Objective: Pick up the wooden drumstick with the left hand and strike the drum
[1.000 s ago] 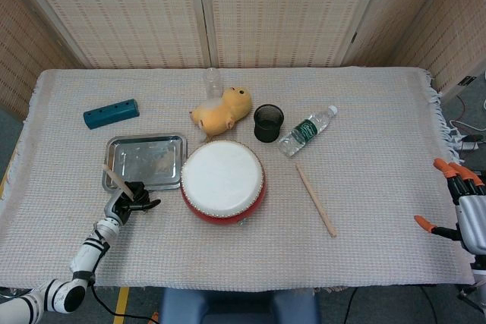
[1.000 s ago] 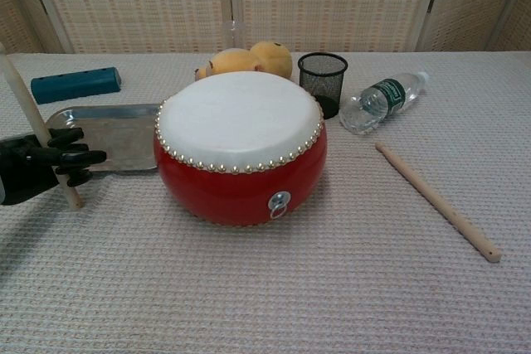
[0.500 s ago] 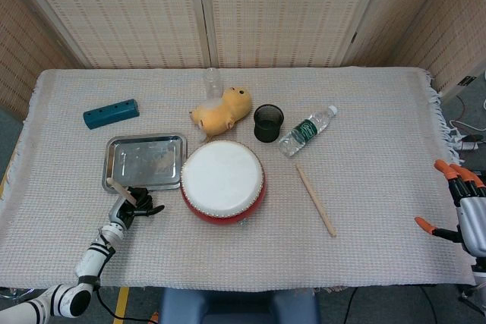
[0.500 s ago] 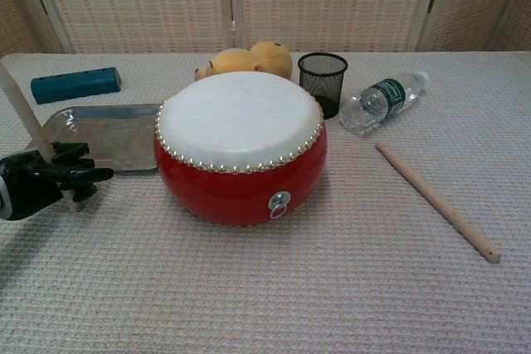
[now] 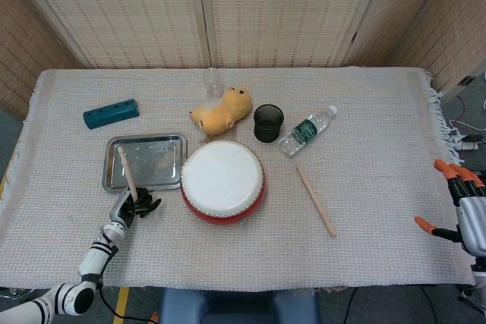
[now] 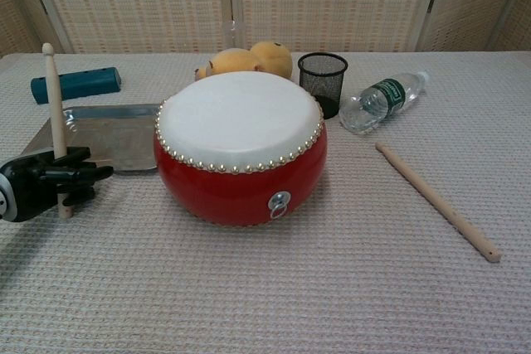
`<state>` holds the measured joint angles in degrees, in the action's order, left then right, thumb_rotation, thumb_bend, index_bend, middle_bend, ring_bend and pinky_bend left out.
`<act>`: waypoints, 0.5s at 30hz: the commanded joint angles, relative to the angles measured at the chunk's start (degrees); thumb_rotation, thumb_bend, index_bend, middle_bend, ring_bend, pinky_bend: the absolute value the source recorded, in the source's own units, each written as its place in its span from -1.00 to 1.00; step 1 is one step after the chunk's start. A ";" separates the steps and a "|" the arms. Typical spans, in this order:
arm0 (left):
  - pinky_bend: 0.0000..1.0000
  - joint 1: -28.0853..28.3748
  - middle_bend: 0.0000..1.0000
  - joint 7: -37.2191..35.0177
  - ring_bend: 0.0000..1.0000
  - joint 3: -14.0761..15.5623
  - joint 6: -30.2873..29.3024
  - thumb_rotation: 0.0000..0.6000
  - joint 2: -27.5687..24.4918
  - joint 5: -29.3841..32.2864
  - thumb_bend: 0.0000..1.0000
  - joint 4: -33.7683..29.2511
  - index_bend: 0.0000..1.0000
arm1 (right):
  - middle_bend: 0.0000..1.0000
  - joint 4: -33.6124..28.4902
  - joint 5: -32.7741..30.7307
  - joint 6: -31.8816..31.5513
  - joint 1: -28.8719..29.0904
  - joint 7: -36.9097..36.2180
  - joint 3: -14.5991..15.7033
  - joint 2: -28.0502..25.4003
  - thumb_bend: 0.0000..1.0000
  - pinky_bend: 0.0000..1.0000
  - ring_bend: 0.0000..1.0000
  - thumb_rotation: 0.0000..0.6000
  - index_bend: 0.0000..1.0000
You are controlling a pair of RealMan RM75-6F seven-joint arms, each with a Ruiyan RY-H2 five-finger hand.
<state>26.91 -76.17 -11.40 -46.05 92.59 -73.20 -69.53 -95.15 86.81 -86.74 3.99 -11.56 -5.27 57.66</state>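
So far I am gripping the wooden drumstick [image 6: 56, 113] in my left hand [image 6: 46, 184], holding it nearly upright just left of the drum [image 6: 239, 145], whose skin I am not yet striking.

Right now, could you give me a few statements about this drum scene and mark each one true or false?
1. The left hand holds a drumstick nearly upright. True.
2. A second stick lies on the cloth right of the drum. True.
3. The held drumstick's tip rests on the drumhead. False: it stands left of the drum, apart from it.
4. The bottle stands upright inside the mesh cup. False: it lies on its side beside the cup.
5. The right hand holds the second stick. False: it is at the table's right edge, holding nothing.
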 commanded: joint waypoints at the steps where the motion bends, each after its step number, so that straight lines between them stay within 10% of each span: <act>1: 1.00 -0.20 1.00 0.64 0.94 -0.16 -0.04 1.00 0.24 0.19 0.05 0.34 1.00 | -0.72 -0.01 0.02 0.02 0.05 0.06 -0.02 0.03 -0.96 -0.75 -0.96 1.00 -0.86; 7: 1.00 -0.48 1.00 2.01 1.00 -0.41 0.19 1.00 0.34 0.50 0.62 0.66 1.00 | -0.72 -0.06 0.02 -0.01 0.07 0.15 -0.04 0.06 -0.96 -0.75 -0.96 1.00 -0.86; 15: 1.00 -1.68 1.00 2.23 1.00 -0.44 -3.18 1.00 -1.45 -2.24 0.69 -0.98 1.00 | -0.72 -0.39 0.35 -0.35 0.01 0.46 0.00 0.00 -0.96 -0.75 -0.96 1.00 -0.86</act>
<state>25.61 -74.33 -11.78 -48.19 91.81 -74.74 -69.92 -95.51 87.14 -87.07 4.01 -11.12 -5.27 57.68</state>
